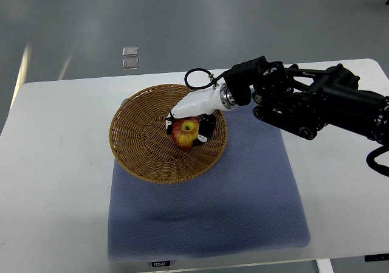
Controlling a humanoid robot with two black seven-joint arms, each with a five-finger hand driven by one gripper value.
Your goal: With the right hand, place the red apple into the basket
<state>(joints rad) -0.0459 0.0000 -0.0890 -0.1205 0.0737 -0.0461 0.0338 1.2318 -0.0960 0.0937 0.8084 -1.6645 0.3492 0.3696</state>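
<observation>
A red and yellow apple (185, 133) is inside the round wicker basket (140, 145), right of its middle. My right hand (189, 124) reaches in from the right over the basket's rim, its white and black fingers curled around the apple. Whether the apple rests on the basket floor or is held just above it cannot be told. The left arm does not show.
The basket stands on a blue-grey mat (243, 194) laid on a white table (55, 182). My black right arm (316, 103) spans the table's back right. The table's front edge runs just below the mat.
</observation>
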